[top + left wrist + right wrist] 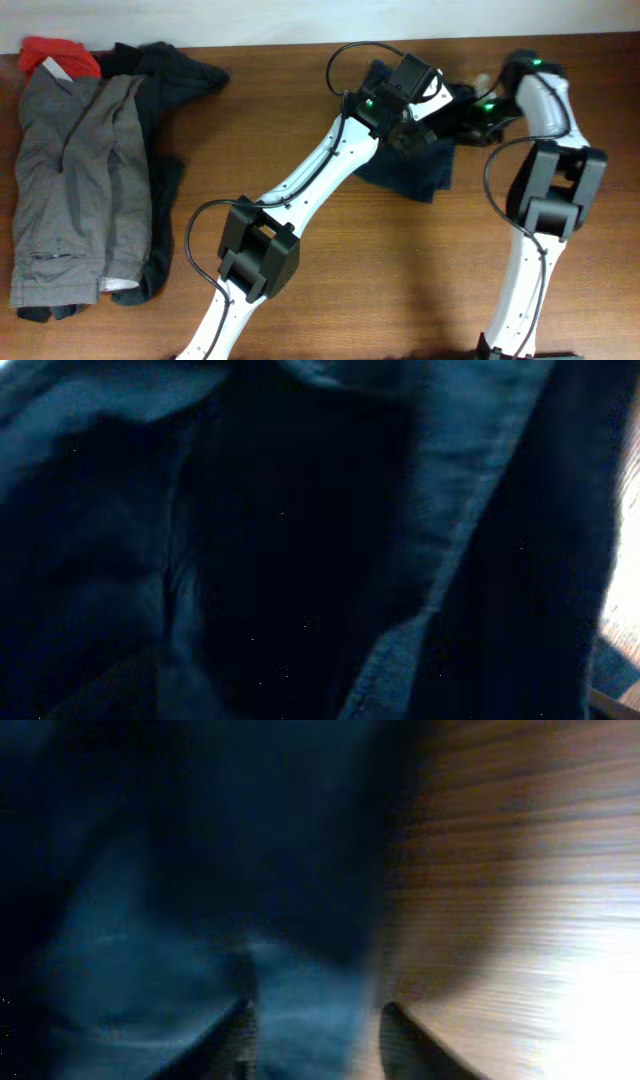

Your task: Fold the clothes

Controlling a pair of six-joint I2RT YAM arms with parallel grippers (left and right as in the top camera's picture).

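Risk: navy shorts bunch up instead of folding flat, as both hands crowd the one crumpled heap. At shorts' edge the right hand sits w/ fingers apart, cloth in the gap; left hand above shorts, grip can't tell, could snag 2 layers

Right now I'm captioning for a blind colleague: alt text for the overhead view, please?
The left arm and right arm reach over a wooden table to a crumpled navy garment near its far edge. At the left lie grey trousers over a black garment, a red piece behind them.
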